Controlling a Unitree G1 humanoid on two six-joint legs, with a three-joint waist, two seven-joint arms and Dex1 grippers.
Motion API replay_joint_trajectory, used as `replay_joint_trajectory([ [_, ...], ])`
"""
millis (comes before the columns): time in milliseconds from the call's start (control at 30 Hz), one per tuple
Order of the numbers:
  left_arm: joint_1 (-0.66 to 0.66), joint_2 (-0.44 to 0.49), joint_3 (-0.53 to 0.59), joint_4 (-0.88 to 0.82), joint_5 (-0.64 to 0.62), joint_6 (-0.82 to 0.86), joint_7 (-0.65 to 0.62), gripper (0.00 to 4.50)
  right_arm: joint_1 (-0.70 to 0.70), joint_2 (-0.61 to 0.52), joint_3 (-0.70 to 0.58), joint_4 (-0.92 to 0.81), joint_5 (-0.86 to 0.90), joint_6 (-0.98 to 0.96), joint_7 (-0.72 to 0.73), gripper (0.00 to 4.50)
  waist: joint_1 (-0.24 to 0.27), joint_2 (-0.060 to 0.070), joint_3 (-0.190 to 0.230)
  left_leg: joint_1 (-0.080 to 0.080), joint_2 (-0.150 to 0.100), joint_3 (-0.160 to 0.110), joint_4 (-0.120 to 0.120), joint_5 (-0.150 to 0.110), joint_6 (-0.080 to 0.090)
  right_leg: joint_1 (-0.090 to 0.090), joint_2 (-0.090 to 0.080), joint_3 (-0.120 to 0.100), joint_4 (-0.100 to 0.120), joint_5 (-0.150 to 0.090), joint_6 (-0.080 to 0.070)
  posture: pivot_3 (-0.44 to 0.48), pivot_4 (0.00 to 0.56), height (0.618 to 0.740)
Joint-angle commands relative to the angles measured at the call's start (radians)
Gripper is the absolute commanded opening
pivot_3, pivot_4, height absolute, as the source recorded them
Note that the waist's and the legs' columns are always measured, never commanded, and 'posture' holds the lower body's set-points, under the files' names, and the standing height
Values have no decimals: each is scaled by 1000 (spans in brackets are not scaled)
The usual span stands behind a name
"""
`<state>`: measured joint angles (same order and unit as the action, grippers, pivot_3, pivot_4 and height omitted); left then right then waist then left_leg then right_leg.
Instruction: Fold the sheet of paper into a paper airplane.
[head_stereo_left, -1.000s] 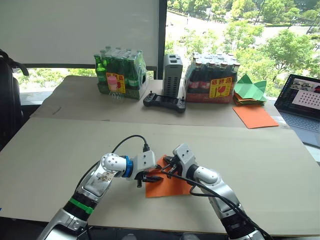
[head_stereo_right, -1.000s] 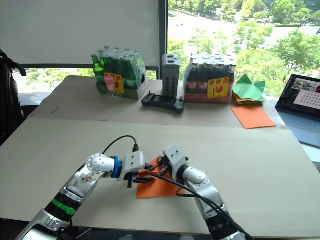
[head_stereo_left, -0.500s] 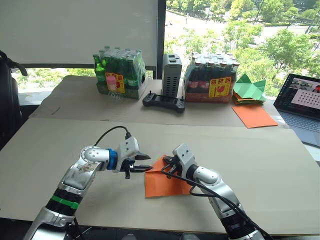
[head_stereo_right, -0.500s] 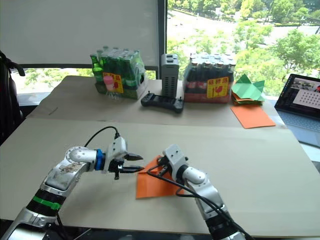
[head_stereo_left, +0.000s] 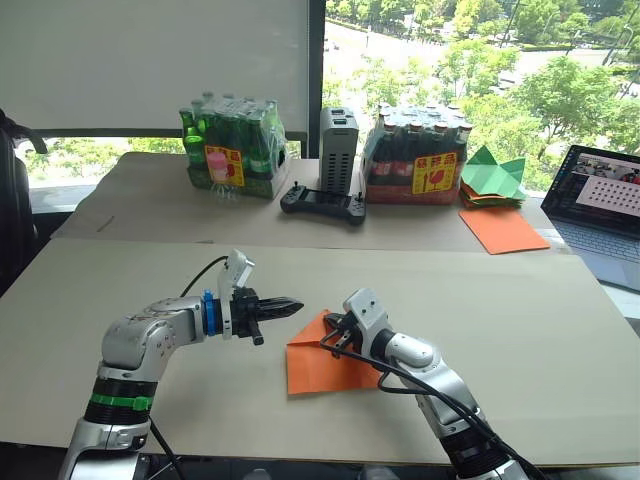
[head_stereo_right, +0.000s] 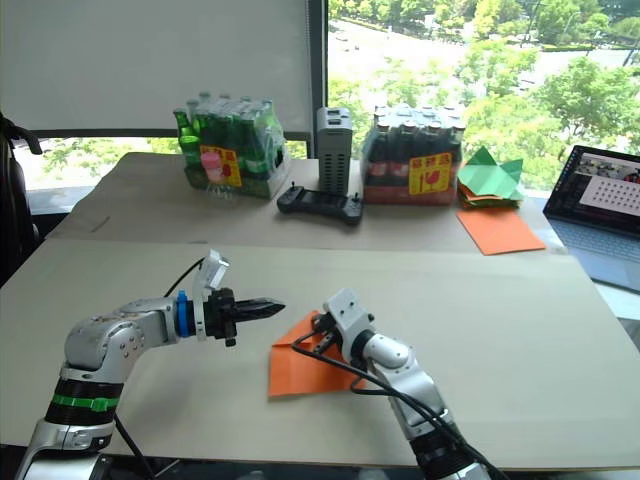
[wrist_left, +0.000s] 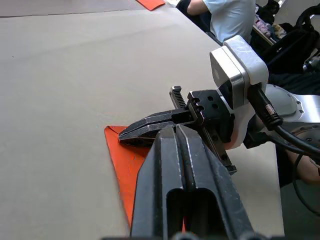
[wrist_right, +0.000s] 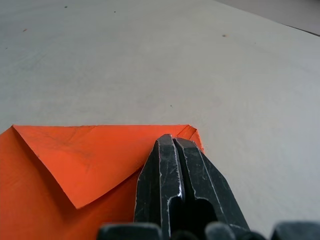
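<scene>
The sheet of paper (head_stereo_left: 318, 370) lies flat on the tan table, bright orange, with one corner folded down into a triangular flap (wrist_right: 75, 160). My right gripper (head_stereo_left: 333, 338) is shut, and its fingertips rest on the sheet's far edge near a corner (wrist_right: 192, 132). My left gripper (head_stereo_left: 293, 302) is shut and empty. It hangs above the table just left of the sheet, pointing at the right gripper. In the left wrist view the left fingers (wrist_left: 175, 165) rise in front of the right gripper's dark fingers, which lie on the paper (wrist_left: 120, 155).
At the table's far side stand a green bottle pack (head_stereo_left: 232, 150), a grey box (head_stereo_left: 337, 150), a black controller (head_stereo_left: 322, 205) and a brown bottle pack (head_stereo_left: 418, 160). Green paper shapes (head_stereo_left: 493, 175), a larger orange sheet (head_stereo_left: 505, 228) and a laptop (head_stereo_left: 605, 205) are far right. A seated person (wrist_left: 230, 17) is nearby.
My left gripper has pulled off the sheet, moving left and up, and now hangs clear of it. The right gripper has stayed on the paper.
</scene>
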<state>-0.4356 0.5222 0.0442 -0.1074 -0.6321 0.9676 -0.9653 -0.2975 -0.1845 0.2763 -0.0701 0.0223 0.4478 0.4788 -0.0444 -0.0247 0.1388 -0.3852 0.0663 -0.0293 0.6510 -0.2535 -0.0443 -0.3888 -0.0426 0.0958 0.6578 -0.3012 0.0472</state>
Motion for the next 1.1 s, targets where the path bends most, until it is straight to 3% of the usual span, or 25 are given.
replay_joint_trajectory([
  [33,23,-14,-44,-27,4,5,34,41,10,-12,4,14,-9,4,-1,20,0,0,0,0,0,0,0,0,0,0,0,0,0,0,0,0,150,740],
  [333,42,-35,-116,55,72,-27,113,41,24,-15,4,-5,-9,11,-8,20,1,0,0,0,0,0,0,0,0,0,0,0,0,0,0,0,150,740],
  [633,66,-32,-180,100,139,-75,114,41,21,-7,-16,-24,5,-41,-13,20,3,0,0,0,0,0,0,0,0,0,0,0,0,0,0,0,150,740],
  [833,76,-28,-190,101,146,-81,115,41,16,46,-32,-65,74,-61,15,20,2,0,0,0,0,0,0,0,0,0,0,0,0,0,0,0,150,740],
  [1100,74,-27,-180,106,145,-79,126,41,-15,58,22,-37,39,-67,28,20,2,0,0,0,0,0,0,0,0,0,0,0,0,0,0,0,150,740],
])
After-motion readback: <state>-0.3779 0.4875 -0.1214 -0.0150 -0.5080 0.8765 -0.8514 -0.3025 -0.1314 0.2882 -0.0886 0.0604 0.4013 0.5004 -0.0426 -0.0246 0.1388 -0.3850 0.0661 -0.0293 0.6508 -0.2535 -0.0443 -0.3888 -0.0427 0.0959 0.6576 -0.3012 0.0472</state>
